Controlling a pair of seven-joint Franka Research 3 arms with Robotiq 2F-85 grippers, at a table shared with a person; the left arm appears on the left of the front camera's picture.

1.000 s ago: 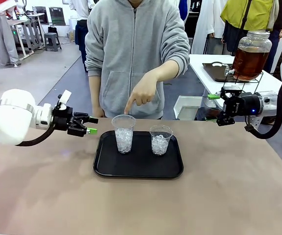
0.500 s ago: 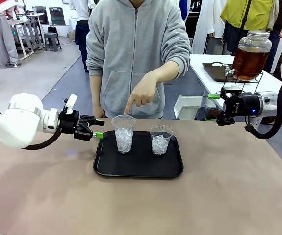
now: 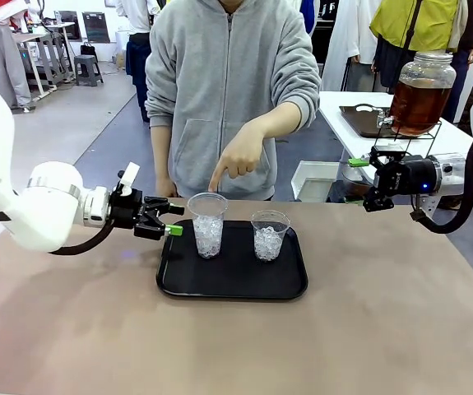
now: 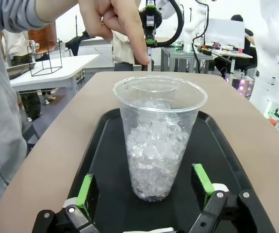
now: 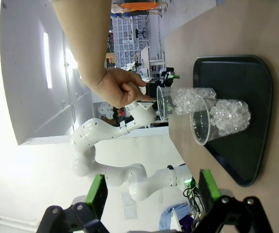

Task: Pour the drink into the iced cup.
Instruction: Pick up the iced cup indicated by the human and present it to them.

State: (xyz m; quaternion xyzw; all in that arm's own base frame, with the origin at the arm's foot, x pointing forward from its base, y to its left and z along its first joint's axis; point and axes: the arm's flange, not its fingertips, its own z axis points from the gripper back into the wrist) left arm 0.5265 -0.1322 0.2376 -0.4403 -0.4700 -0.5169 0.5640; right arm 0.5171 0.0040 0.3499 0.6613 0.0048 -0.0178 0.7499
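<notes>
**Front view.** Left gripper (image 3: 173, 220) has its jaws wide at the left edge of the black tray (image 3: 178, 284), just beside the left cup (image 3: 207, 226). The person's hand (image 3: 236, 160) points down at that cup, fingertip just above its far rim. That cup and the right cup (image 3: 269, 236) hold crushed ice (image 3: 208, 234) and no liquid. The drink (image 3: 417, 105), amber, is in the tap jar (image 3: 424, 70) on a side table (image 3: 335, 103) far right, well apart from the cups. Right gripper (image 3: 361, 183) hangs near the jar, wide and empty.

**Left wrist view.** The left cup stands just ahead of the gap between the green pads (image 4: 202, 178), untouched. Risks as I judge them:
- A hard or off-centre squeeze could buckle or tip the thin wall and spill ice.
- The nearby finger could get struck.

**Right wrist view.** The cups stand near each other, so lifting the left one carelessly could knock the right one.
</notes>
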